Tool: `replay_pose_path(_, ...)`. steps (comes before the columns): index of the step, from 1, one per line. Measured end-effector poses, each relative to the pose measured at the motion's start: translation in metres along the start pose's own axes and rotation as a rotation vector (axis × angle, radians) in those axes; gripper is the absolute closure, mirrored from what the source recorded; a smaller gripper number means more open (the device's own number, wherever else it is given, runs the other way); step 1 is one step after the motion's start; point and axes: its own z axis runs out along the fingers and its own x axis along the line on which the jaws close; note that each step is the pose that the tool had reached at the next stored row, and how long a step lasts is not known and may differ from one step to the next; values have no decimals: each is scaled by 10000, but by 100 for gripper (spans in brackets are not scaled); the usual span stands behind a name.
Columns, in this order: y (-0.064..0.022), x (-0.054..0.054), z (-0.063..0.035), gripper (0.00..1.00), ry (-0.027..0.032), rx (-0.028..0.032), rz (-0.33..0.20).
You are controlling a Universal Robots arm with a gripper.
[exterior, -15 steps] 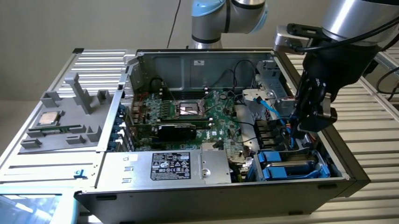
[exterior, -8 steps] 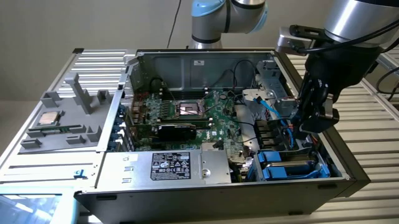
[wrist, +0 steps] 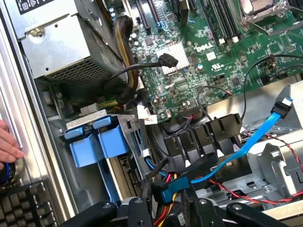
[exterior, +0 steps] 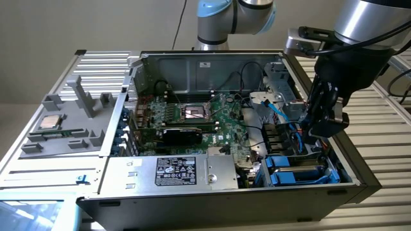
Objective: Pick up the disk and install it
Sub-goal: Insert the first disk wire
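On the slatted metal surface (exterior: 385, 161), the black pincer (exterior: 323, 131) hangs over the blue-framed silver disk (exterior: 299, 169), which looks slotted into a corner of the grey metal case (exterior: 212, 207); I cannot tell the pincer's state.

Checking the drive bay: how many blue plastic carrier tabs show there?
2, side by side: one blue tab nearer the case wall, the other nearer the motherboard. More may be hidden.

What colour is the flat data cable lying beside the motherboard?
Light blue; the flat cable shows best in the wrist view.

One computer case (exterior: 192, 207), one motherboard (exterior: 232, 124), one power supply (exterior: 173, 171), two blue tabs (wrist: 113, 140)
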Motion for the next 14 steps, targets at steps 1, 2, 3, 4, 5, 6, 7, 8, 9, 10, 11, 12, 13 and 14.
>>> replay_pose_path(1, 0, 0, 0, 64, 0, -1, 8)
replay_pose_path(2, 0, 0, 0, 64, 0, -2, 12)
replay_pose_path(3, 0, 0, 0, 64, 0, -2, 15)
replay_pose_path(4, 0, 0, 1, 64, 0, -2, 18)
replay_pose_path(5, 0, 0, 1, 64, 0, -2, 20)
replay_pose_path(6, 0, 0, 1, 64, 0, -2, 22)
replay_pose_path(7, 0, 0, 1, 64, 0, -3, 24)
replay_pose_path(8, 0, 0, 1, 64, 0, -3, 25)
replay_pose_path(9, 0, 0, 1, 62, -1, -3, 27)
replay_pose_path(10, 0, 0, 1, 62, -1, -3, 28)
replay_pose_path(11, 0, -1, 2, 56, -3, -3, 28)
replay_pose_path(12, 0, -2, 2, 50, -5, -2, 29)
replay_pose_path(13, 1, -4, 2, 50, -4, -1, 30)
replay_pose_path(14, 2, -6, 1, 44, -3, -1, 31)
